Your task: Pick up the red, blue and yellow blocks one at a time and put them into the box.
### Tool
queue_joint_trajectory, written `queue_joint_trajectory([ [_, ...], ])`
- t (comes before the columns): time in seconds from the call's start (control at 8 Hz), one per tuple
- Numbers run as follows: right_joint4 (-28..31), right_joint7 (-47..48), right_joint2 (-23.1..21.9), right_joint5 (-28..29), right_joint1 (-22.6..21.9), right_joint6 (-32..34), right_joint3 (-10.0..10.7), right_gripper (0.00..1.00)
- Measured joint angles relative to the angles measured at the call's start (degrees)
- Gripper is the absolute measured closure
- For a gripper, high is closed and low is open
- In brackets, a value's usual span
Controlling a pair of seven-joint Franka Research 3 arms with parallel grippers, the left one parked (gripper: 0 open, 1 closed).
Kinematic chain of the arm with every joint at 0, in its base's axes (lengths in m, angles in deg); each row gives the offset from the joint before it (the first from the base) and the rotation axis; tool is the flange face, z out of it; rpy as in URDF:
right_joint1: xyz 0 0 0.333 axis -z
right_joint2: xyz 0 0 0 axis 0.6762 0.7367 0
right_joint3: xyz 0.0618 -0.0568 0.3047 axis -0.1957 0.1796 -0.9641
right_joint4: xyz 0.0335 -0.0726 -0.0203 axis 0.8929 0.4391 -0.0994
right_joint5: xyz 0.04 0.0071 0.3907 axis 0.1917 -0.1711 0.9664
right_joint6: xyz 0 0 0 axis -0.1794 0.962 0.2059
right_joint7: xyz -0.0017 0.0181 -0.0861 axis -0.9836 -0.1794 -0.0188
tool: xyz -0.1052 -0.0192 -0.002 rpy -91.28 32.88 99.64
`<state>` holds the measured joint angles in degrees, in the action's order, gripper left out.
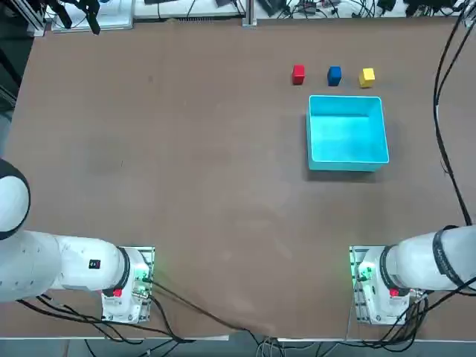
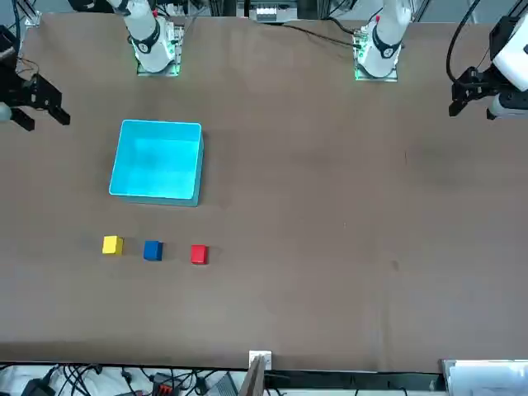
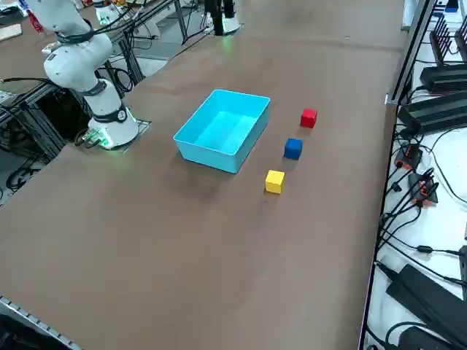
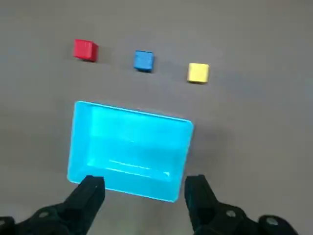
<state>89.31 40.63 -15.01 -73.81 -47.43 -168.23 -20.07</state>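
The red block (image 1: 298,74), blue block (image 1: 334,75) and yellow block (image 1: 367,76) stand in a row on the brown table, just beyond the far wall of the box (image 1: 348,160). The box is a cyan open tray with nothing in it. In the wrist view the red block (image 4: 85,50), blue block (image 4: 143,60) and yellow block (image 4: 198,72) lie past the box (image 4: 98,127). My right gripper (image 4: 144,188) hangs high above the table, open, with nothing between its black fingers (image 4: 92,190). In the front view the right gripper (image 2: 41,114) shows at the table's side edge.
The brown table (image 1: 186,163) stretches wide to the left of the box. Cables and equipment (image 3: 430,219) lie off the table beyond its far edge. The right arm's base (image 1: 375,286) is bolted at the near edge.
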Motion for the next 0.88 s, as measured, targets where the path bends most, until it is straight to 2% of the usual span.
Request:
queue_joint_trajectory([
  [0.25,0.4,4.6,5.6,0.3,-4.8,-7.0,-1.5,0.0],
  [0.5,-1.5,6.3,13.4,0.3,-8.8,-12.4,-1.6,0.0],
  [0.88,-11.6,9.1,26.9,0.3,-13.3,-13.9,-1.6,0.0],
])
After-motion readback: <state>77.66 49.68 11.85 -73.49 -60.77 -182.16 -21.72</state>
